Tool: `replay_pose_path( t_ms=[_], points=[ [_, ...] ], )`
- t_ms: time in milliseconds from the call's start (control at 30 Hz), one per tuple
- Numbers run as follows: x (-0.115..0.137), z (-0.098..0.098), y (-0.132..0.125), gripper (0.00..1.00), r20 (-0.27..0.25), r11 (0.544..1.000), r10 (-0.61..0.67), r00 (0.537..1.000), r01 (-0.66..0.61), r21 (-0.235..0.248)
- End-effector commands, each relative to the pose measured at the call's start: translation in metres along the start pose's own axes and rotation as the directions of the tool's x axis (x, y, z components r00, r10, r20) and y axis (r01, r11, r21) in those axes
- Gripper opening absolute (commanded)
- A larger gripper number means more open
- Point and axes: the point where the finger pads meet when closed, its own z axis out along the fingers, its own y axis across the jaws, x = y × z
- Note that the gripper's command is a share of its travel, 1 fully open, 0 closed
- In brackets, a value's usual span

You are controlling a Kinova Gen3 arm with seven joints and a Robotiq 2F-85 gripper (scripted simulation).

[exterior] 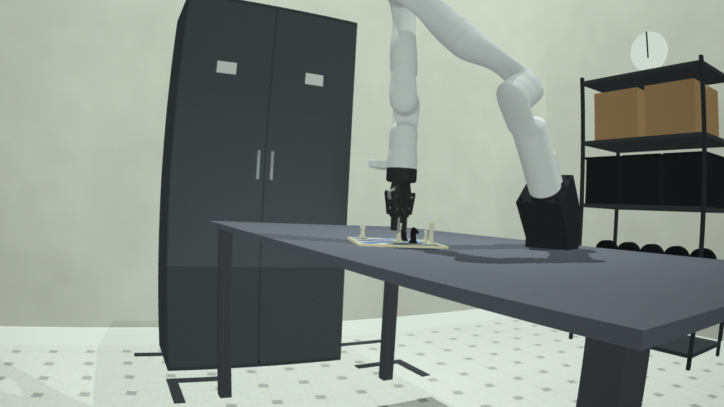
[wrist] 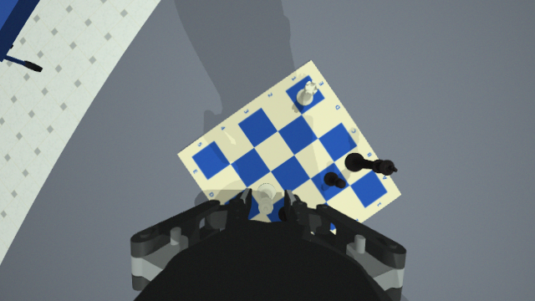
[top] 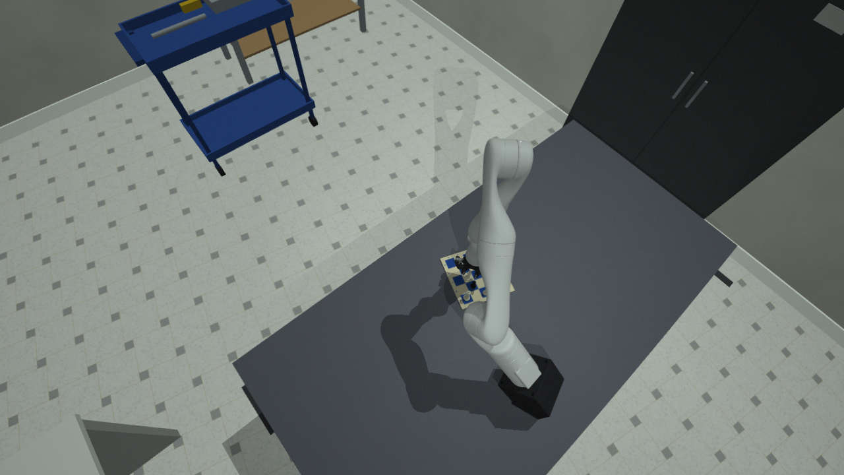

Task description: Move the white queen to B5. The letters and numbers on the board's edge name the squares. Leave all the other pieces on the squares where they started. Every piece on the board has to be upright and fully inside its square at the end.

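Straddling a white piece [wrist: 266, 196], gripper [wrist: 267, 205] sits partly spread, fingers either side w/ gaps, nothing pinched.

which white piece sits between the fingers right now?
The white piece one square in from the board's edge squares, framed by both fingers; another white piece stands alone at the far corner.

white queen [wrist: 266, 193] upright on a cream square near the chessboard [wrist: 267, 146] edge; pale, slender
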Motion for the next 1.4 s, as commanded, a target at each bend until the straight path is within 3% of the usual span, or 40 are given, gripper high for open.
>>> replay_pose_path(
  t_ms=[0, 1167, 1200, 1367],
  points=[
    [-0.0023, 0.0024, -0.0019, 0.41, 0.006, 1.000, -0.004, 1.000, 0.004, 0.002],
    [-0.0023, 0.0024, -0.0019, 0.41, 0.006, 1.000, -0.004, 1.000, 0.004, 0.002],
    [-0.0023, 0.0024, -0.0019, 0.00, 0.006, 1.000, -0.004, 1.000, 0.004, 0.002],
    [-0.0023, 0.0024, -0.0019, 0.00, 0.006, 1.000, -0.004, 1.000, 0.004, 0.002]
  ],
)
